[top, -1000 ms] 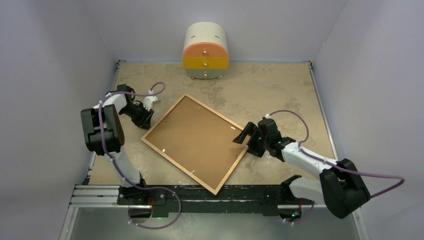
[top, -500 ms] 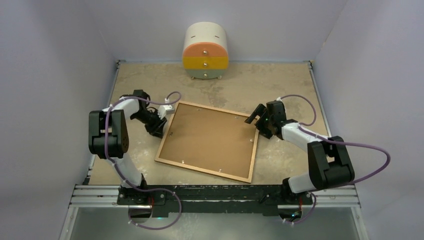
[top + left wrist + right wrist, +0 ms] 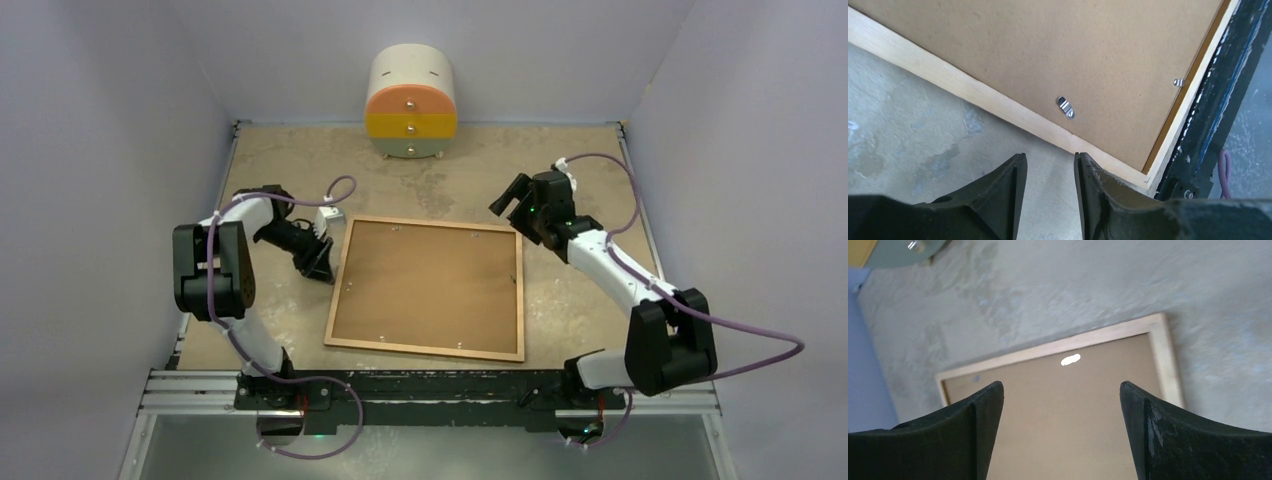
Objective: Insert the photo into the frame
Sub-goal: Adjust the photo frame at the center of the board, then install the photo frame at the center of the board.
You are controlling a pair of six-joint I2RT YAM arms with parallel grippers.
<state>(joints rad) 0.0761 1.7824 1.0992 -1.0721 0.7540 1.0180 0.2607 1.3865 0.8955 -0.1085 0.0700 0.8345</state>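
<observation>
The frame [image 3: 420, 349] lies face down on the table, thin wood rim around a brown backing board [image 3: 430, 285] held by small metal clips [image 3: 1065, 107]. The photo is out of view. My left gripper [image 3: 318, 262] is low at the frame's left edge, open by a narrow gap and empty. In the left wrist view its fingertips [image 3: 1018, 161] sit on bare table right beside the rim [image 3: 973, 92]. My right gripper [image 3: 515, 200] hovers over the frame's far right corner, wide open and empty. The right wrist view looks down on the rim [image 3: 1058, 344] and board [image 3: 1058, 410].
A small rounded drawer cabinet [image 3: 411, 103] with orange, yellow and green fronts stands at the back wall. A black rail [image 3: 430, 385] runs along the near table edge, just past the frame's near side [image 3: 1198, 130]. Walls enclose the left, right and back.
The frame has turned counter-clockwise from a diagonal pose to nearly square with the table. My right gripper has moved back and up off its right edge; my left gripper followed the left edge inward.
</observation>
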